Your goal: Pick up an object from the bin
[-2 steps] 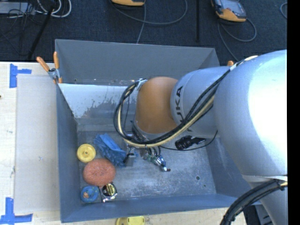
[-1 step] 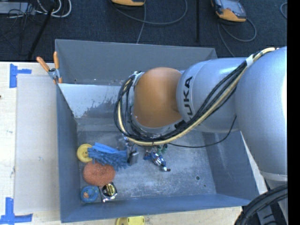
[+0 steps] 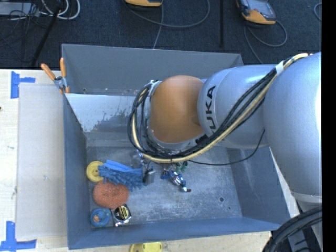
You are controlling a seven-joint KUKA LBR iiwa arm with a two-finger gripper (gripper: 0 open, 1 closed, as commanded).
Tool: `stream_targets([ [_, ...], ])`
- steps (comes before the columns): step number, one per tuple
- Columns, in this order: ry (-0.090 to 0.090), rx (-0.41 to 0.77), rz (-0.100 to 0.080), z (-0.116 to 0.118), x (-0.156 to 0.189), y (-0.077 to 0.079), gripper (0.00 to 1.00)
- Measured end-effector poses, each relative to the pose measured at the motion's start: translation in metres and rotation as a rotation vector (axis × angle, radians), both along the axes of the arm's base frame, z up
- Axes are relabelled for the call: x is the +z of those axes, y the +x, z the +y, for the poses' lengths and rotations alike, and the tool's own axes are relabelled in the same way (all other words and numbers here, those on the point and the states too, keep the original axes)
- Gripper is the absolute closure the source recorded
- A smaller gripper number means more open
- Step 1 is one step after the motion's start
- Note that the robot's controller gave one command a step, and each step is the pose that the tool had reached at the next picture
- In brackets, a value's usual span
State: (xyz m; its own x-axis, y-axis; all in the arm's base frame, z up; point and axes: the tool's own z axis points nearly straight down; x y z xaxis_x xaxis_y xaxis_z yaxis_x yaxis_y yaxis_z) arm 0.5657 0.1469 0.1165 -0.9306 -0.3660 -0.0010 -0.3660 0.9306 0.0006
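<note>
several small things crowd the bin's (image 3: 231,190) near left corner: a blue bristly brush (image 3: 122,173), a yellow disc (image 3: 95,170), an orange-brown scrubby ball (image 3: 111,193) and a blue round piece (image 3: 100,217). the gripper (image 3: 147,171) hangs under the orange wrist cover (image 3: 176,109), at the brush's right end; wide or narrow, i cannot tell. the brush's long axis runs from there toward the left edge, so it is probably the nearest pick.

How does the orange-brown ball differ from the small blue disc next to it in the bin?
The orange-brown ball is larger than the blue disc. The ball looks rough and fuzzy; the disc looks smooth. The ball lies right by the blue brush; the disc lies apart from it. Both are round and rest near each other.
</note>
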Motion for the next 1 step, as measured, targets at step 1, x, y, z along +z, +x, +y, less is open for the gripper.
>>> stream_targets([
  [1, 0.0, 0.015, 0.0, 0.023, 0.1065, -0.005, 1.0],
])
